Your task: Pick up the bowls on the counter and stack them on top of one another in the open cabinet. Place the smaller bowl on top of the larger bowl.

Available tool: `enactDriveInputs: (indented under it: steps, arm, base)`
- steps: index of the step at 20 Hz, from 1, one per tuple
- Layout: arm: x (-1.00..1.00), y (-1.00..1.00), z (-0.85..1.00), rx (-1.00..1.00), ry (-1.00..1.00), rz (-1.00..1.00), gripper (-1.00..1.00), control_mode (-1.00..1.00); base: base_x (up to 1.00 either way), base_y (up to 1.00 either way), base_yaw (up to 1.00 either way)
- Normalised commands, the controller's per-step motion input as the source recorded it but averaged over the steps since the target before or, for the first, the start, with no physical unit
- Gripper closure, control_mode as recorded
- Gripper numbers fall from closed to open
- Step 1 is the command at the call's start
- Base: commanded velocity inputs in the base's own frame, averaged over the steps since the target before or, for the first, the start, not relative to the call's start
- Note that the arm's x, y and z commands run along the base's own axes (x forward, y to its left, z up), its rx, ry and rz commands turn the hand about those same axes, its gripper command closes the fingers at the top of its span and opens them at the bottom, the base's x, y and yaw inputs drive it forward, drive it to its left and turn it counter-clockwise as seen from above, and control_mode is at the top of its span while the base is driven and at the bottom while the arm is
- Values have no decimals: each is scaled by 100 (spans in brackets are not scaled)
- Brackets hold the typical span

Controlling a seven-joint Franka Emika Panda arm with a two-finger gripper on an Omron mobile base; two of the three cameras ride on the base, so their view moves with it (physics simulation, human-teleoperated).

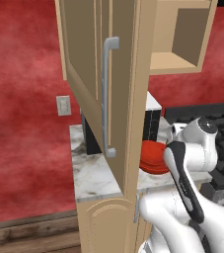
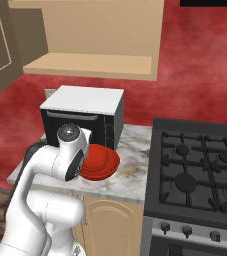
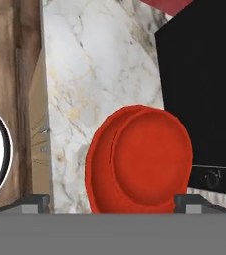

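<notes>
Currently I am positioning the fingers (image 3: 112, 201), spread wide and grasping nothing, above the bowls (image 3: 142, 159), which are sitting nested on the bench (image 3: 99, 74) beside the black oven (image 3: 204, 89). Next, I judge, comes lowering onto a rim; the bowls are lying below the fingertips.

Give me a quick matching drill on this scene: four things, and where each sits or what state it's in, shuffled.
1. bowls
2. microwave
3. stovetop
4. gripper

A. black, to the right of the counter
B. open, above the red bowls
C. red, on the counter in front of the microwave
D. white-topped, at the back of the counter

Pairs: 1-C, 2-D, 3-A, 4-B
</notes>
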Motion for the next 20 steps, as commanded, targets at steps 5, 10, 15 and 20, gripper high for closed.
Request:
enactDriveInputs:
  steps: [5,10,15,20]
  arm:
    - [-10,-2,32,-2,0,20,-100,-100]
    - [-16,0,4,-8,0,29,-100,-100]
    - [-37,-6,0,-13,-1,23,-100,-100]
    - [-44,-32,0,-12,-12,11,-100,-100]
  base:
    - [0,0,0]
    - [0,0,0]
    - [0,0,0]
    - [0,0,0]
